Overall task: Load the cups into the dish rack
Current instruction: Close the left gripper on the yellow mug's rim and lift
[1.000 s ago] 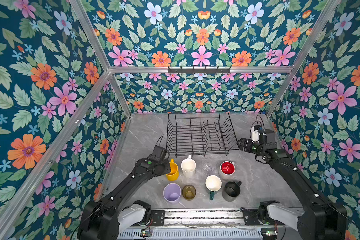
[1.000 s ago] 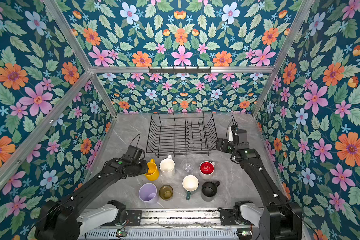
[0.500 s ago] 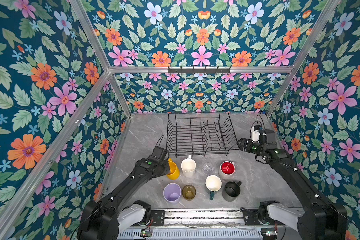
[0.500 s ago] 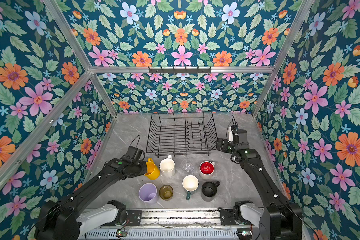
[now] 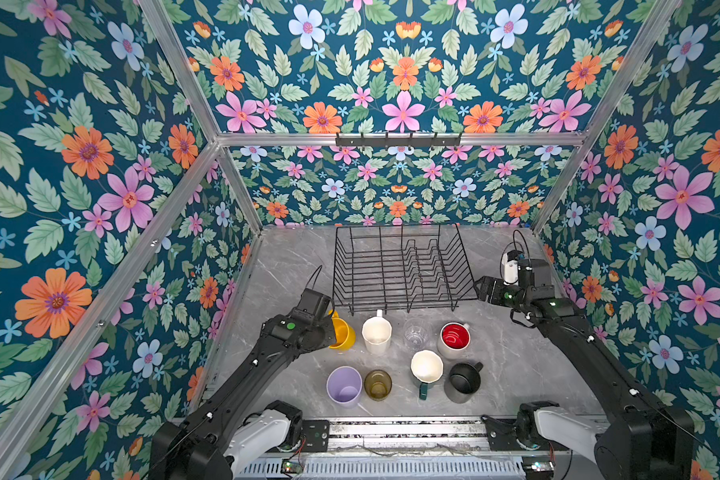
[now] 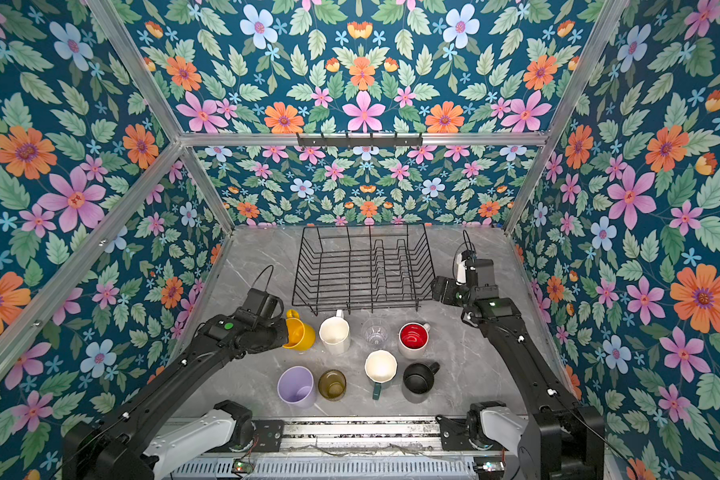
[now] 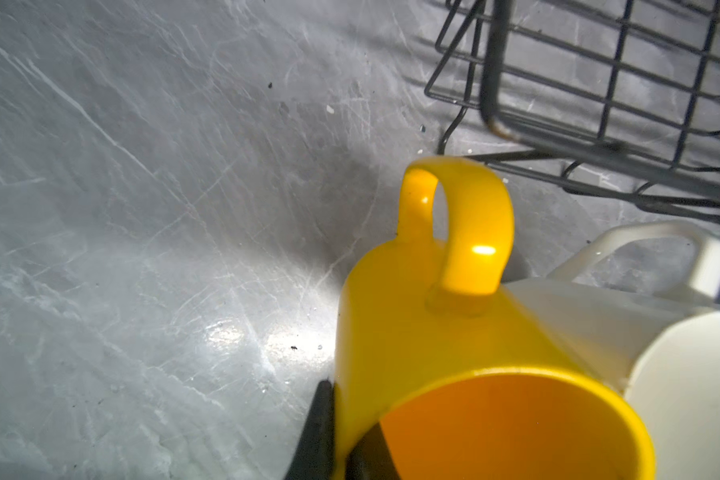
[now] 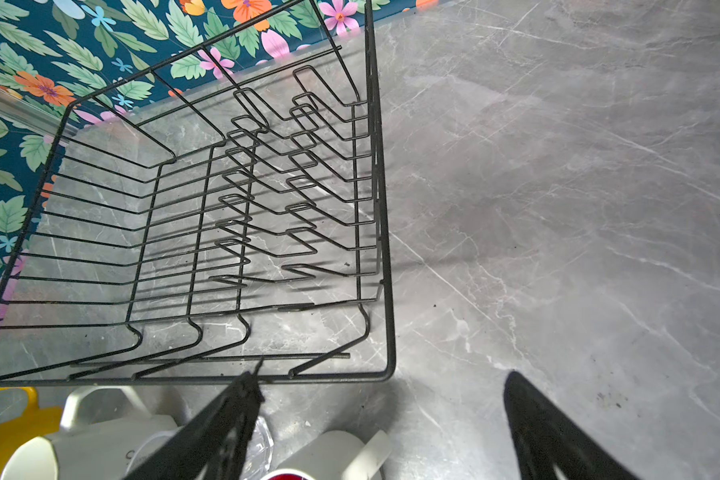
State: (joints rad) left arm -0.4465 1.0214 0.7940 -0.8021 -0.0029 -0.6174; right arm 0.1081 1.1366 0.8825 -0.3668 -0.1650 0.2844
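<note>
Eight cups (image 5: 377, 337) cluster before the black wire rack (image 5: 395, 266). Left claw (image 7: 341, 449) pinches the glossy yellow mug (image 7: 433, 332) by its rim; right claw (image 8: 383, 378) gapes.

And the left gripper (image 7: 341, 440) closes up. A moment ago its jaws stood partly apart, and now they pinch the wall of the yellow mug (image 7: 454, 353) right at the rim, one finger (image 7: 316, 428) outside and the other inside the cup. The mug itself has shifted a little back and to the left, raised and tilted.
</note>
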